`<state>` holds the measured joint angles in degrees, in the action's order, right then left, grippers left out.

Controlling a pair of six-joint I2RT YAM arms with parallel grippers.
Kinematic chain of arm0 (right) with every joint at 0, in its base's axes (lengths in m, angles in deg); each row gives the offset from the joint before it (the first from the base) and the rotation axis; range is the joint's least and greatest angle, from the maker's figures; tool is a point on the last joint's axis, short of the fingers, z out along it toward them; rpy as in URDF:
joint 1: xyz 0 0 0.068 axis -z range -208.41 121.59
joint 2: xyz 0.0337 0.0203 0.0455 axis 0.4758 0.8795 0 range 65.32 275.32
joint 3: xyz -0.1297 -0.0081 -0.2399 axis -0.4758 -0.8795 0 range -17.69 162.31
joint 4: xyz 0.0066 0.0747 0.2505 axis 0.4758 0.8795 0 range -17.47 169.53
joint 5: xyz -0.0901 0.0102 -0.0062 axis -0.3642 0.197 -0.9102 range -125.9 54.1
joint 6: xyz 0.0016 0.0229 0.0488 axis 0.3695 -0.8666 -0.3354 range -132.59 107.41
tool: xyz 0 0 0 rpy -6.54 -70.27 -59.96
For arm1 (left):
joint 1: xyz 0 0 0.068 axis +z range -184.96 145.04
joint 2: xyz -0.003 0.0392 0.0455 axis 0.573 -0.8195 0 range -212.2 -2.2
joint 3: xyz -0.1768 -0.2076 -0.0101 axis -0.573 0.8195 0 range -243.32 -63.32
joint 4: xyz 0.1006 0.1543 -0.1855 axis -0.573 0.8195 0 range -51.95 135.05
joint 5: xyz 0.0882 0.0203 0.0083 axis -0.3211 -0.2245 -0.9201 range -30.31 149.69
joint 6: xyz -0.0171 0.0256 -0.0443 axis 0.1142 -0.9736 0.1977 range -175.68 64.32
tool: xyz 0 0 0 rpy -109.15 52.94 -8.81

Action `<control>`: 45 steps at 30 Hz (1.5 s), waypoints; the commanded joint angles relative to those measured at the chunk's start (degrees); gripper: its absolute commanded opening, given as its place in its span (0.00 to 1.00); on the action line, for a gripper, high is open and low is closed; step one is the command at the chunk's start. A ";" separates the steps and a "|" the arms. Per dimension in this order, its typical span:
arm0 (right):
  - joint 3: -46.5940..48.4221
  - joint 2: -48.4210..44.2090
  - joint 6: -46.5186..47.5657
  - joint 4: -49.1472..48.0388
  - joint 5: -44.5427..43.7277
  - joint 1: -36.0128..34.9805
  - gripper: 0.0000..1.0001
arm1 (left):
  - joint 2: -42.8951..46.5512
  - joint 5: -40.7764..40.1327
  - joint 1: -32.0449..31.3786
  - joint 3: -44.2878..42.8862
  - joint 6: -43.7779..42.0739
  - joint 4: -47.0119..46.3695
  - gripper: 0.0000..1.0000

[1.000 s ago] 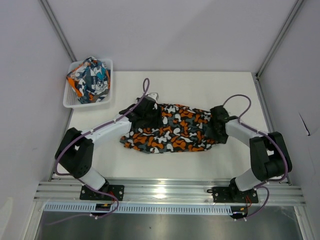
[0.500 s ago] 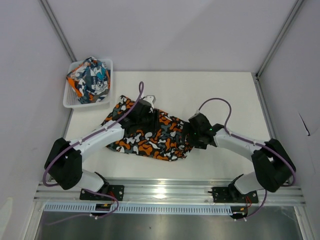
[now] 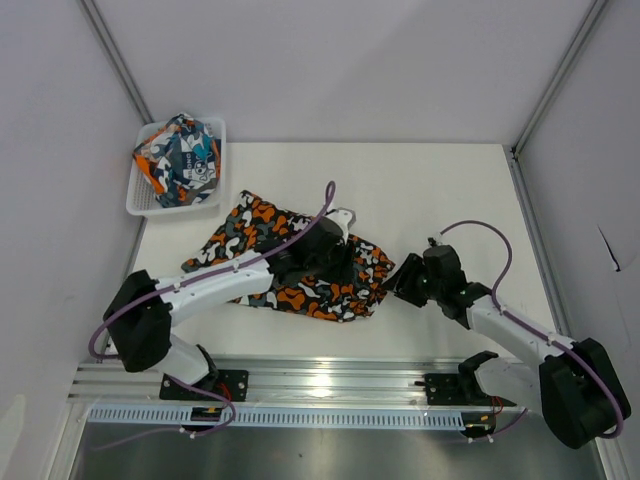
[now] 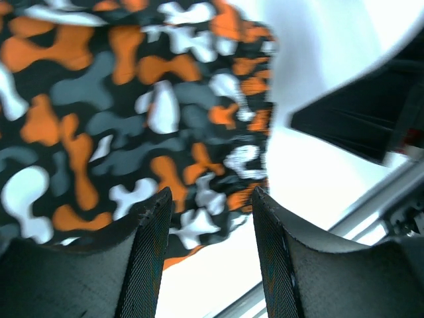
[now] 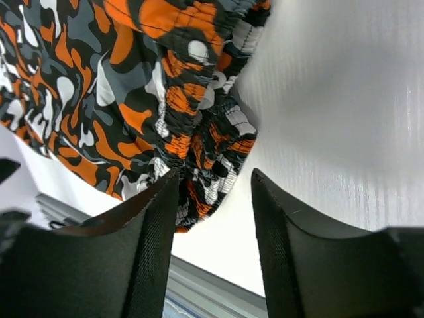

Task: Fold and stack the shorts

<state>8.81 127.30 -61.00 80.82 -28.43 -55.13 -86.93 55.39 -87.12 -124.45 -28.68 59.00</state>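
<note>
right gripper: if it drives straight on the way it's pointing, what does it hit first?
The camouflage shorts: their gathered waistband edge lies just ahead of the right gripper, whose jaws stand apart. Depth is unclear, so it might graze the table first.

White table (image 3: 440, 190) bears camouflage shorts (image 3: 250, 222) (crumpled) and basket (image 3: 150, 208).

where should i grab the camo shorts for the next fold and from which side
Probably the gathered elastic waistband at the right end of the camo shorts, coming in low from the right. It is the thick bunched edge, lies uncovered on that side, and the right gripper sits open just beside it.
</note>
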 commanded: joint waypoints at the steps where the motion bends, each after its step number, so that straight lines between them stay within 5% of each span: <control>1: -3.73 1.13 -5.54 -10.28 6.58 2.37 0.48 | -1.93 -3.00 -3.55 -5.31 -2.21 0.76 0.55; 4: -7.25 1.22 -11.79 -17.08 8.71 3.16 0.42 | -4.04 -4.40 -5.66 -7.51 -3.09 1.72 0.55; 10: -4.70 1.22 -8.46 -9.08 1.59 2.89 0.37 | -7.90 -5.90 -8.74 -11.12 -5.47 4.18 0.55; 18: -9.54 2.97 -15.49 -21.20 9.14 5.01 0.37 | -14.94 -10.64 -10.50 -16.83 -5.21 9.81 0.54; 37: -9.71 15.19 -20.68 -31.14 6.34 2.64 0.26 | -20.65 -12.84 -12.97 -20.97 -6.08 12.80 0.52; 45: -11.30 17.39 -22.00 -35.36 5.11 2.02 0.00 | -24.43 -15.04 -13.49 -25.18 -7.31 14.99 0.52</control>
<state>-1.57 144.43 -82.07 49.28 -21.57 -52.58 -109.79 42.89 -99.98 -145.58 -34.10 72.71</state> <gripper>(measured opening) 0.016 0.524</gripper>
